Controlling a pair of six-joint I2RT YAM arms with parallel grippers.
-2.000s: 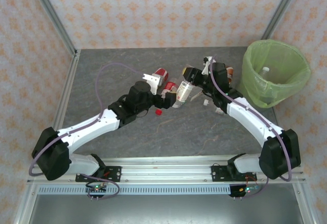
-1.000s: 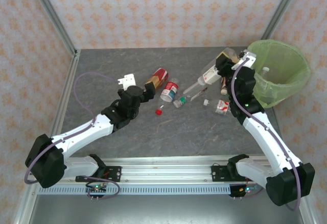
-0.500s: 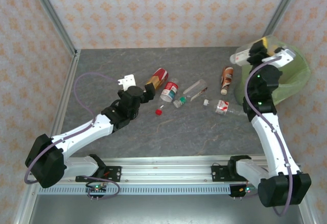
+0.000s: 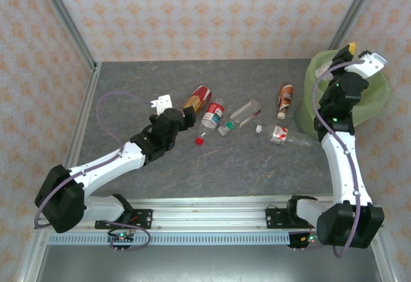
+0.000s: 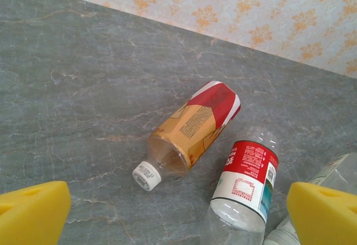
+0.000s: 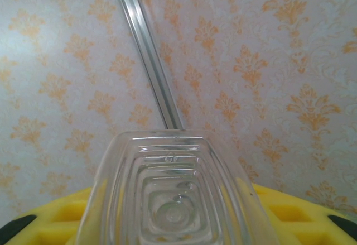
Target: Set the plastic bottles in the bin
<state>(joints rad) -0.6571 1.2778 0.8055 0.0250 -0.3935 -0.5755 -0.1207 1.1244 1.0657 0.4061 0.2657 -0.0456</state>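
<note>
- The left pincer [image 4: 173,108] hangs low over the left half of the grey counter [image 4: 244,166], its jaws spread wide and holding nothing; its yellow pads [image 5: 30,214] show at the bottom corners of the left wrist view.
- Just beyond it lies an orange-and-red bottle [image 5: 192,128] on its side, white cap toward the pincer.
- Beside that, to the right, lies a red-labelled bottle [image 5: 245,183] with a clear body, close to the first but not clearly touching it.
- A loose red cap [image 4: 200,141] sits alone nearer the arms.
- A small green-capped bottle [image 4: 225,128] lies near a clear bottle [image 4: 245,110] at mid-counter.
- Further right lies a crushed bottle [image 4: 277,133] with a red label and a white cap.
- A brown bottle [image 4: 284,97] lies just beside the bin [image 4: 379,92].
- The bin, lined in lime-green plastic, stands at the far right corner.
- The right pincer [image 4: 361,52] is raised over the bin's far side, pinching a clear square-based bottle [image 6: 175,195] between its yellow pads [image 6: 50,217], the base facing the patterned wall [image 6: 251,61].
</note>
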